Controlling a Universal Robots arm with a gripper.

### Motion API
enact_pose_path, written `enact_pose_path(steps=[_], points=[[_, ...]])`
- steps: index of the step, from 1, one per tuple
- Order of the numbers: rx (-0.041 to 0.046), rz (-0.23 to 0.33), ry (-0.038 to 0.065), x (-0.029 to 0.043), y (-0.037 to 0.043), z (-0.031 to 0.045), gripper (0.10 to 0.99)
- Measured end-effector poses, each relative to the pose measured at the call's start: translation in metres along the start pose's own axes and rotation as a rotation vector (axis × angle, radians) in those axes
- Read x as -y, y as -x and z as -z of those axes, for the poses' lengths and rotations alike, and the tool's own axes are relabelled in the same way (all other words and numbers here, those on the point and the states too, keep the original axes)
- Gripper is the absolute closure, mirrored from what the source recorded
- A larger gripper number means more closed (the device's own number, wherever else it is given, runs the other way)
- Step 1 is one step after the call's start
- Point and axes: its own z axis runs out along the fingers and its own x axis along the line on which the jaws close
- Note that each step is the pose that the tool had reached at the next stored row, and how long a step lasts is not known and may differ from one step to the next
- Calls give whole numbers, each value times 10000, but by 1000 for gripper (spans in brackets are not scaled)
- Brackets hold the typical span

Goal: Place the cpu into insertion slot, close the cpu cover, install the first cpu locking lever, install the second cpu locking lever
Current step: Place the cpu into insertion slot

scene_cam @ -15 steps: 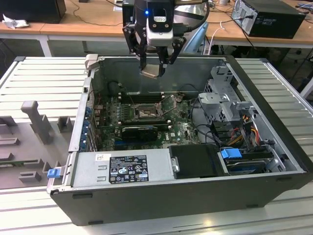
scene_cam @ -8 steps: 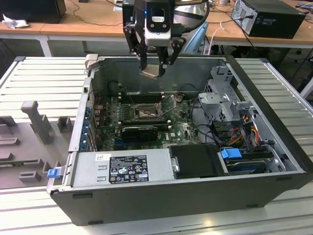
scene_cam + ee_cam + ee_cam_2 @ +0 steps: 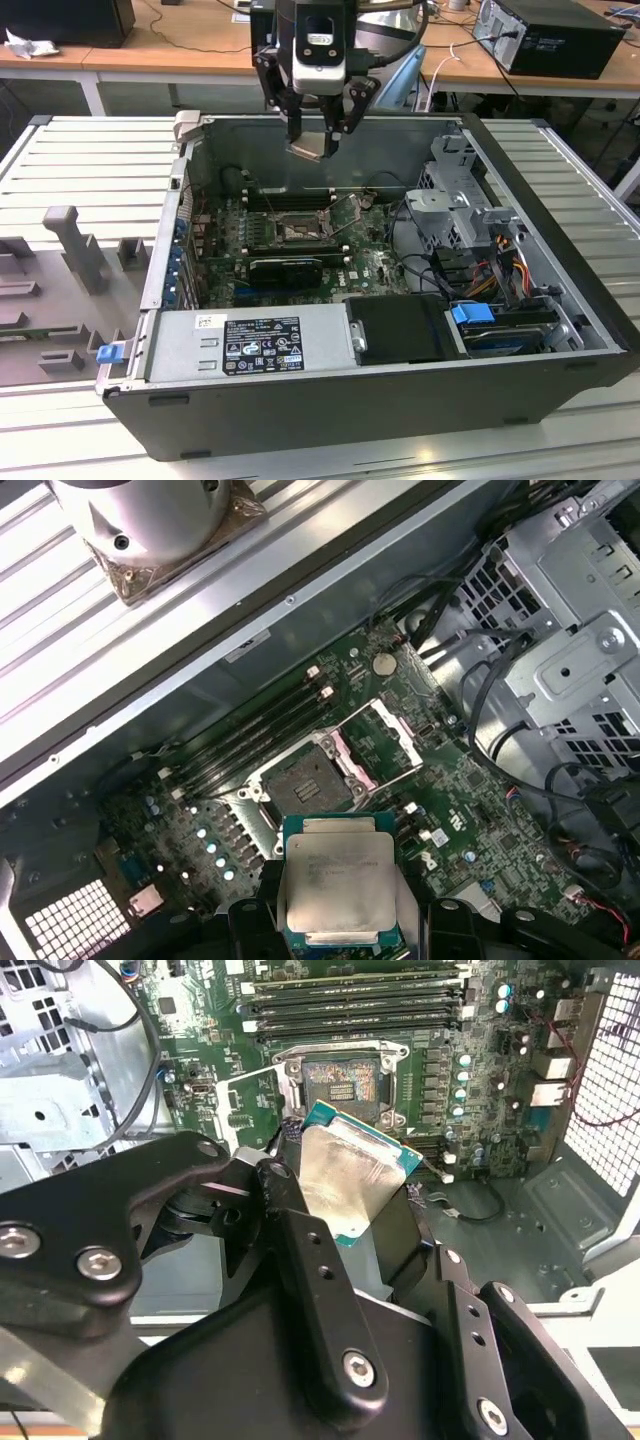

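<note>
My gripper point(image 3: 318, 132) hangs above the open computer case, shut on the cpu point(image 3: 309, 149), a small silvery square chip on a green backing. In the second wrist view the cpu point(image 3: 350, 1175) point(image 3: 338, 880) sits tilted between the black fingers point(image 3: 290, 1200), well above the board. Beneath it the insertion slot point(image 3: 298, 232) point(image 3: 340, 1082) point(image 3: 305, 780) lies uncovered, its dark centre showing. The cpu cover point(image 3: 388, 742) point(image 3: 246, 1108), a thin metal frame, stands swung open beside the slot. Thin metal levers stand raised around the socket point(image 3: 348, 208).
Long black memory slots point(image 3: 285, 198) run behind the socket, and a black expansion card point(image 3: 286, 268) lies in front. A grey power supply point(image 3: 250, 345) fills the case's near side. A metal drive cage point(image 3: 462, 200) with cables is on the exterior view's right.
</note>
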Motion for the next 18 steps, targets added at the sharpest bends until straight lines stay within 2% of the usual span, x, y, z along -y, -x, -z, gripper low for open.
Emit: enact_pose_path(steps=[4,6,11,15,18], points=[[50,-522,5,0,0,-2,561],[96,-1056,12,0,0,-5,561],[178,-2002,28,1,0,-12,561],[218,-2214,5,1,1,-25,561],[194,-2227,-21,1,3,-38,561]])
